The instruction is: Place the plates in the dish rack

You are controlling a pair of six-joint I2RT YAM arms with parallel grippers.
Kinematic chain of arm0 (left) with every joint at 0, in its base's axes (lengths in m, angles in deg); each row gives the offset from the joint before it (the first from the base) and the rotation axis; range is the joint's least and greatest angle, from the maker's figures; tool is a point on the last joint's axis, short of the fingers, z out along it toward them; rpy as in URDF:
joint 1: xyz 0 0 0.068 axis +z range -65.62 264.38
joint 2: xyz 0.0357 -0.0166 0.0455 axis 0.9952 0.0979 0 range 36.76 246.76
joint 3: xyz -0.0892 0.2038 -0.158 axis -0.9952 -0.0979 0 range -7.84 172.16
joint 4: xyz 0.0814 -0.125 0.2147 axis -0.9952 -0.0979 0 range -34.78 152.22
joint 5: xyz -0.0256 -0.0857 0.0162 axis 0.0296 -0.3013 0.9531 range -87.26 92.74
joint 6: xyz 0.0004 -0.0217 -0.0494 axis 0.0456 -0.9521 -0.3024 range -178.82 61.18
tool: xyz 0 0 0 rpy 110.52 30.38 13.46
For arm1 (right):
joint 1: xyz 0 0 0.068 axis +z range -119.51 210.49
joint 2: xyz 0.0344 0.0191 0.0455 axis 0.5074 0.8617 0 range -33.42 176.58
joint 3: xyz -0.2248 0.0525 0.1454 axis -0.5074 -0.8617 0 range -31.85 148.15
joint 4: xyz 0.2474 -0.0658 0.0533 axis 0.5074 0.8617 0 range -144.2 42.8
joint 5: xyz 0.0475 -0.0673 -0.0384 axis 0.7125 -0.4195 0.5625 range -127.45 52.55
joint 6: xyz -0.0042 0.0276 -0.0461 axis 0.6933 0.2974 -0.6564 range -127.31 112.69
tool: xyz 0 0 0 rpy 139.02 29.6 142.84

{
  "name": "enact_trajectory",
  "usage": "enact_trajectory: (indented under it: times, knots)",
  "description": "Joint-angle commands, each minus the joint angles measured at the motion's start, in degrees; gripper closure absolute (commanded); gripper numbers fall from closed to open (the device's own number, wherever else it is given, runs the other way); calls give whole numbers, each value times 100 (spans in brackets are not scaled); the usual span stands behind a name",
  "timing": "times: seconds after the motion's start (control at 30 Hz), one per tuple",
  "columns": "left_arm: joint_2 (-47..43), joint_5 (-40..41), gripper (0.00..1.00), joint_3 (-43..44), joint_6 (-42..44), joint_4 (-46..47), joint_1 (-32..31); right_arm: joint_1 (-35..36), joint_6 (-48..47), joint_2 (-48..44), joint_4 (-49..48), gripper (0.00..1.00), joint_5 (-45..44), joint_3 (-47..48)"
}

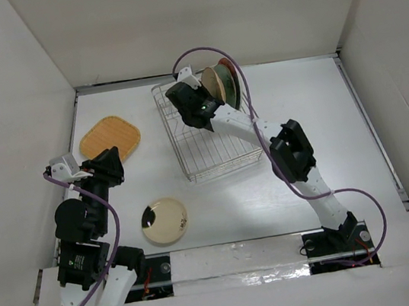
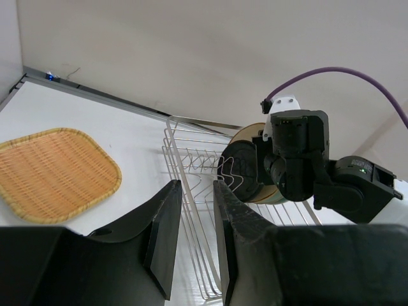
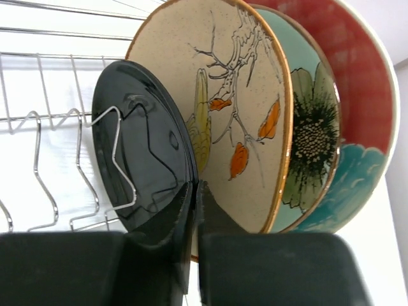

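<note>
Nearest the table's (image 1: 271, 189) front edge: yellow plate (image 1: 164, 221), flat, not yet loaded. Sits to the near right of the left gripper (image 1: 112, 165), well apart from it. Left gripper: jaws narrowly parted, nothing between them, aimed toward the rack (image 1: 209, 156) in its wrist view. Just beyond it, slightly left: orange plate (image 1: 109, 140), also flat, far below the fingertips. Both plates far nearer the left gripper than the right.

Farther on, over the rack's far end: right gripper (image 3: 194, 191), pinched almost shut on the nearest rim of the black plate (image 3: 140, 146), judging by its wrist view. Black plate on edge among the tines (image 3: 38, 172), face roughly parallel to the cream plate (image 3: 236, 95) just behind; then teal plate (image 3: 312, 127), then red plate (image 3: 357, 64), all upright in a row.

Pivotal relation, as a judgement: black plate seated edge-down with its flat face toward the cream one, gripper in line with that plane. Calls for letting go and backing out straight along the plate's plane; sideways drift likely to tip it against its neighbour.
</note>
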Motion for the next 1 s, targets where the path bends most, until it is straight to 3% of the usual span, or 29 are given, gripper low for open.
enact_trajectory:
  times: [0.0,0.07,0.17,0.3,0.37,0.43,0.47,0.5,0.63,0.77,0.87,0.93,0.97]
  knots:
    - [-10,-41,76,-35,65,318,30,54,368,-183,-164,89,147,-26]
    - [-10,-42,76,-35,65,318,30,54,429,-332,-173,72,173,-52]
    - [-10,-42,76,-44,65,326,30,54,482,-735,-270,57,304,-245]
    - [-10,-50,76,-53,74,326,30,167,622,-1498,-603,49,665,-859]
    - [-10,-50,76,-53,74,327,30,351,789,-1878,-752,52,866,-1447]
    - [-10,-50,76,-53,74,326,30,536,1034,-2554,-1130,76,1104,-2340]
    - [-10,-50,76,-53,65,326,30,650,1184,-2800,-1244,97,1505,-2659]
    - [-10,-59,76,-53,65,335,30,939,1298,-3038,-1576,100,1718,-3011]
    - [-1,-50,83,-61,65,335,30,1784,2245,-4013,-2387,100,2694,-4716]
    - [-1,11,100,-44,48,309,30,2470,3424,-4191,-2931,100,3125,-5842]
    - [-27,99,100,-44,30,300,30,2778,4224,-4209,-3689,99,3398,-6581]
    - [-19,90,100,-44,30,291,30,2778,4846,-4104,-4153,90,3556,-6986]
    - [-10,82,100,-53,30,300,30,2778,5068,-4051,-4233,78,3609,-7074]
